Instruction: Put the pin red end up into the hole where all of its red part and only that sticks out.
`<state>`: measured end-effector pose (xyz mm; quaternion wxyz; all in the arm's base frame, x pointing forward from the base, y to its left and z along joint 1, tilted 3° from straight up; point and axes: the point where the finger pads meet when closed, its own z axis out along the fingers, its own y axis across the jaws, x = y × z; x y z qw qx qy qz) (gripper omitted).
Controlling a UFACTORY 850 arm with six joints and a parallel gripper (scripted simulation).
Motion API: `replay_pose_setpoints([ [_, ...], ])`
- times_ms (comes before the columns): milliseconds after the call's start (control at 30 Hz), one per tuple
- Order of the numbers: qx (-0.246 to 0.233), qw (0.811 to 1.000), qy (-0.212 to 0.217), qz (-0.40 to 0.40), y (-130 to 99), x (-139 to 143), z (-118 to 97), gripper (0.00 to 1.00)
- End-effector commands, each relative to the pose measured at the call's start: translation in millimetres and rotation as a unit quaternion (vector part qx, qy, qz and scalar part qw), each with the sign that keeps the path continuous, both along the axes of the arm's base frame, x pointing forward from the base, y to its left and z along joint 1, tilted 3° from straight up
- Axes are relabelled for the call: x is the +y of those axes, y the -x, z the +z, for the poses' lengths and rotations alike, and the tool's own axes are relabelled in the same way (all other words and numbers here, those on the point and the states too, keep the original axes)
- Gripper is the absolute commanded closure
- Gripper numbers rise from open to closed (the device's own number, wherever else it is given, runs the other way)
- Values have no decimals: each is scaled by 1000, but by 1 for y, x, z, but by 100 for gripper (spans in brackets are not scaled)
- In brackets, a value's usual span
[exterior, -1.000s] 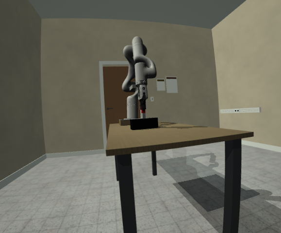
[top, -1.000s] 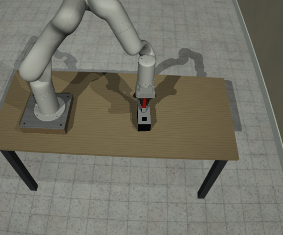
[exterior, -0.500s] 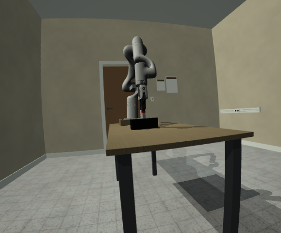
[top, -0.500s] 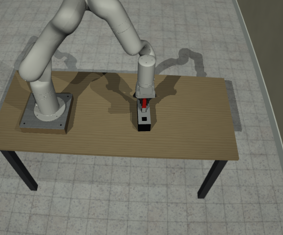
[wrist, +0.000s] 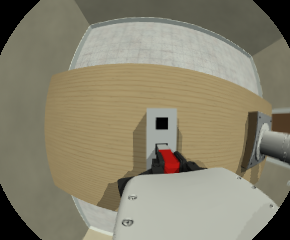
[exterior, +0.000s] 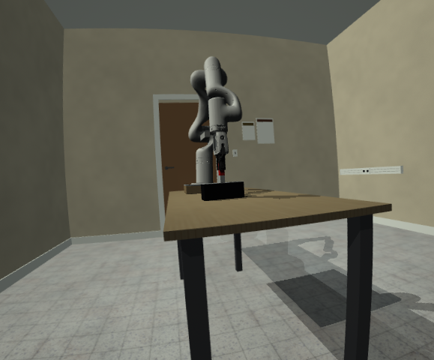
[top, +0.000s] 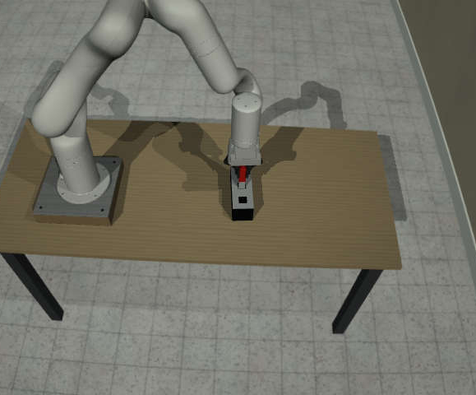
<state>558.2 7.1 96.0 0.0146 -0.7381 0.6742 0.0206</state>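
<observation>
We see a wooden table (top: 314, 220) on dark legs, standing on a grey tiled floor (top: 229, 332) in a room with beige walls, a brown door (exterior: 176, 154) and two papers (exterior: 264, 130) pinned up behind the arm. The arm's base plate (top: 78, 193) sits bolted near one end of the table, well apart from the block (top: 242, 202), with bare table top between them and nothing crowding the block on any side. The arm (top: 212, 55) arches over and its last link hangs straight down above the block's middle.

The block is a long dark bar with a grey top face, its length running away from the top camera; one square hole (top: 242, 199) shows open at the near end, and the far part of the top is hidden under the gripper (top: 242, 172).

The claw is clamped on the pin (exterior: 219, 172), which stands upright, long axis vertical, red end (top: 242, 172) up between the fingers and pale lower end reaching down to the block's top. We cannot tell how deep it sits.
</observation>
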Motion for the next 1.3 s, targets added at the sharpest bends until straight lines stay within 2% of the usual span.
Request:
replay_pose_setpoints([
  [0, -1, 1000, 0, 0, -1, 0, 1, 100],
  [1267, -1, 1000, 0, 0, -1, 0, -3, 100],
])
